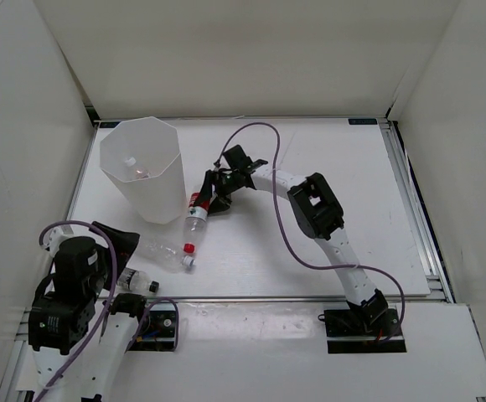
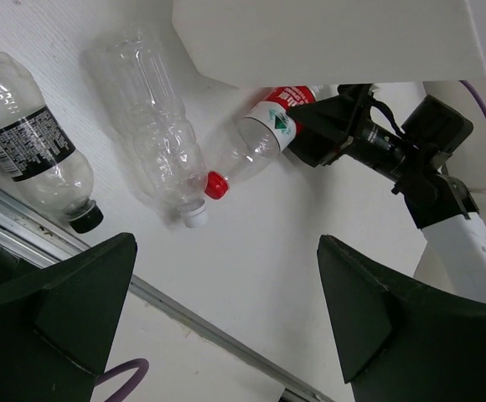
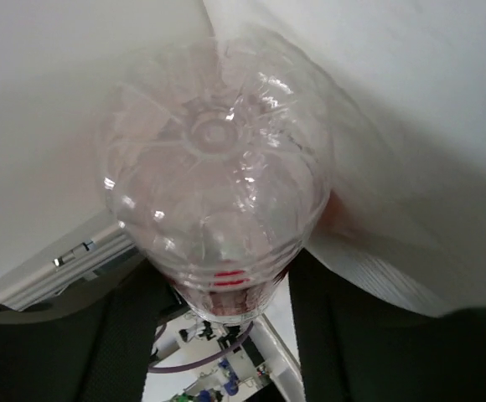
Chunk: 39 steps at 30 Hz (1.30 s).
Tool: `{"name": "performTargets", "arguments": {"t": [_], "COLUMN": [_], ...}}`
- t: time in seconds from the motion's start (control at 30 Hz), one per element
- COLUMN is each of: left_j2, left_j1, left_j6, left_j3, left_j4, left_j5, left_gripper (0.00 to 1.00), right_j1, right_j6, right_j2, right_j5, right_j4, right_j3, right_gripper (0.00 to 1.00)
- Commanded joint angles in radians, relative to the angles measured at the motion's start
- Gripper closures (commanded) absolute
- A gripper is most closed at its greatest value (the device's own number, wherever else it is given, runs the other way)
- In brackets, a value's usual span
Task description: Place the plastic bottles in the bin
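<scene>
The bin (image 1: pixel 145 186) stands upright on the far left part of the worktop (image 1: pixel 310 276), its open mouth facing up. Low inside it lies one small clear bottle (image 1: pixel 134 170) with a white cap and a reddish tinge.

Three bottles are outside the bin, on the worktop just near of it. The red-labelled bottle (image 1: pixel 196 211) lies just right of the bin's base, its red cap (image 2: pixel 216 184) pointing toward the near edge. The right gripper (image 1: pixel 213 191) pinches this bottle at its far end. The right wrist view shows the clear base between the dark fingers (image 3: pixel 126 335), which press against its sides. Whether that end is lifted off the worktop cannot be told.

Just left of the red cap lies the unlabelled bottle (image 2: pixel 155 134), clear and crumpled, its white cap (image 2: pixel 194 218) almost touching the red one. Nearer and further left, at the worktop's near edge, lies the short bottle (image 2: pixel 29 142) with a black label and dark cap.

The left gripper (image 2: pixel 226 247) hangs over the near left corner, spread wide and holding nothing.
</scene>
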<state>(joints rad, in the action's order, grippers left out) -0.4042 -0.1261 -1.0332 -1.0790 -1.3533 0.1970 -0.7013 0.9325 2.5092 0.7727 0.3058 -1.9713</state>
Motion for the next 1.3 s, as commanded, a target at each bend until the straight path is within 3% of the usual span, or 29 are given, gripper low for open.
{"name": "performTargets", "arguments": {"t": [0.0, 0.23, 0.37, 0.53, 0.7, 0.9, 0.97, 1.03, 1.17, 1.2, 1.23, 1.27], "left_j2": [-0.013, -0.015, 0.021, 0.039, -0.028, -0.133, -0.157, -0.169, -0.191, -0.191, -0.191, -0.2], "left_j1": [0.005, 0.005, 0.005, 0.005, 0.005, 0.005, 0.005, 0.005, 0.005, 0.005, 0.005, 0.005], "left_j6": [0.005, -0.083, -0.18, -0.274, -0.245, -0.122, -0.099, -0.067, -0.047, -0.047, -0.047, -0.047], "left_j3": [0.031, 0.105, 0.158, 0.246, 0.257, 0.226, 0.191, 0.16, 0.151, 0.16, 0.16, 0.174], "left_j4": [-0.07, -0.07, -0.07, -0.07, -0.06, -0.049, -0.049, -0.049, -0.049, -0.049, -0.049, -0.049], "left_j5": [-0.018, -0.001, 0.038, 0.028, -0.024, -0.044, -0.044, -0.044, -0.054, -0.063, -0.064, -0.064], "left_gripper": [0.0, 0.0, 0.0, 0.0, 0.0, 0.0, 0.0, 0.0, 0.0, 0.0, 0.0, 0.0], "right_j1": [0.035, 0.12, 0.169, 0.155, 0.071, -0.076, -0.134, -0.206, -0.228, -0.228, -0.228, -0.228], "right_j6": [-0.003, -0.099, -0.1, -0.046, -0.035, -0.156, -0.286, -0.432, -0.634, -0.653, -0.675, -0.69], "right_j2": [-0.076, -0.363, -0.578, -0.679, -0.546, -0.452, -0.415, -0.365, -0.337, -0.337, -0.354, -0.375], "right_j5": [0.007, -0.07, -0.108, -0.229, -0.282, -0.484, -0.532, -0.659, -0.754, -0.754, -0.766, -0.767], "right_j4": [0.013, 0.042, 0.075, 0.027, -0.014, -0.16, -0.203, -0.217, -0.251, -0.251, -0.251, -0.251], "right_j3": [0.102, 0.385, 0.397, 0.162, -0.273, -0.411, -0.48, -0.526, -0.511, -0.511, -0.511, -0.497], "right_gripper": [0.42, 0.74, 0.78, 0.82, 0.87, 0.87, 0.82, 0.68, 0.46, 0.31, 0.0, 0.0]}}
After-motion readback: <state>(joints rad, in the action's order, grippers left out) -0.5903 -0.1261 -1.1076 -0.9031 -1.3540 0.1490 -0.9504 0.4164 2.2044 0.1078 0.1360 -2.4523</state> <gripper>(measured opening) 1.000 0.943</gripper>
